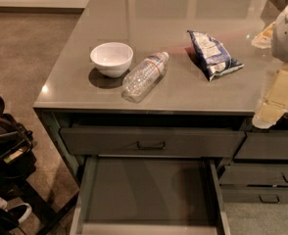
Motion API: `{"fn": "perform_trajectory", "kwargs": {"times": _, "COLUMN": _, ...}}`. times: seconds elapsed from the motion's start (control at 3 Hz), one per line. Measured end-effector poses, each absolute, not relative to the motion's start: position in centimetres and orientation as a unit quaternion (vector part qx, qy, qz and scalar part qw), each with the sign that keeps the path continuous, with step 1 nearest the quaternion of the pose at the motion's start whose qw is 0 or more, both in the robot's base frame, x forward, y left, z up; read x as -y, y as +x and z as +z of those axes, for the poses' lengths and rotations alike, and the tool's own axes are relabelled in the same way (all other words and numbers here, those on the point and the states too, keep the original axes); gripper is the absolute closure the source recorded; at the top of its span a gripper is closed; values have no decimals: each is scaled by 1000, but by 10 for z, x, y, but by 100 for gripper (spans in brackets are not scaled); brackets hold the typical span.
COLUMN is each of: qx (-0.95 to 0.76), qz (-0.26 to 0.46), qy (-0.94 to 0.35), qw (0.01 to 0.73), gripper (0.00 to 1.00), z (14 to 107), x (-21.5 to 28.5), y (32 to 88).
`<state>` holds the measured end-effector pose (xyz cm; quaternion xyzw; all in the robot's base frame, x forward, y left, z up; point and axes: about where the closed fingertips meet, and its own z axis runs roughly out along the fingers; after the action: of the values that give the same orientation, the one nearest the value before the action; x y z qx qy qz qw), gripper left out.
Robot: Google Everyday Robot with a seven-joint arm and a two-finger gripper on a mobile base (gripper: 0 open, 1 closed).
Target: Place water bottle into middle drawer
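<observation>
The water bottle point(145, 76) lies on its side on the grey counter point(183, 97), near the front edge, with its white cap pointing back and right. It is clear and crinkled, with a red, white and blue label. The middle drawer point(149, 190) is pulled out below the counter, and its flat dark interior holds nothing. My gripper point(270, 110) hangs at the right edge of the view, over the counter's front right edge. It is well to the right of the bottle and holds nothing that I can see.
A white bowl point(111, 58) stands just left of the bottle. A blue-white snack bag point(211, 54) lies to its right. The top drawer point(151, 142) with a small bar handle is shut. Narrower drawers point(266, 148) are on the right. Dark equipment point(7, 160) stands on the floor at left.
</observation>
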<state>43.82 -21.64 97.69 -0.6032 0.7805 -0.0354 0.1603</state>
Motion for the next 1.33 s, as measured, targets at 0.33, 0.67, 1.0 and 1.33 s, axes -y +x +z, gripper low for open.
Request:
{"fn": "perform_trajectory", "kwargs": {"times": 0.33, "qx": -781, "qz": -35, "qy": -603, "qw": 160, "gripper": 0, "z": 977, "x": 216, "y": 438}}
{"fn": "perform_trajectory", "kwargs": {"times": 0.67, "qx": -772, "qz": -43, "qy": -606, "qw": 186, "gripper": 0, "z": 982, "x": 200, "y": 442}}
{"fn": "perform_trajectory", "kwargs": {"times": 1.0, "qx": -733, "qz": -41, "qy": -633, "qw": 245, "gripper": 0, "z": 993, "x": 164, "y": 460}}
{"fn": "perform_trajectory", "kwargs": {"times": 1.33, "qx": -668, "qz": -28, "qy": -680, "qw": 301, "gripper": 0, "z": 1005, "x": 134, "y": 478}}
